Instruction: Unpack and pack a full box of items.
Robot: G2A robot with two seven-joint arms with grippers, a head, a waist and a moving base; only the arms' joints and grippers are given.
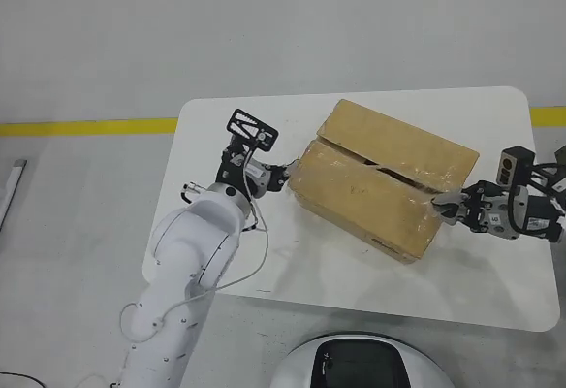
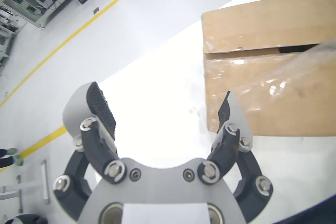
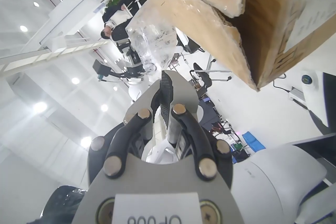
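Nearly shut box point(image 1: 361, 194), contents hidden, right fingers point(image 3: 166, 89) apparently pinching clear tape point(image 3: 152, 43)

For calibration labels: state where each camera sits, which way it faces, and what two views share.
Top view: above the arms, looking down on the table and cardboard box; both arms show, left gripper and right gripper at opposite box ends.
Left wrist view: on the left wrist, facing along its open gripper toward the box's end.
Right wrist view: on the right wrist, facing past its gripper, shut on clear tape, into the room.
Shared: all three show the box.
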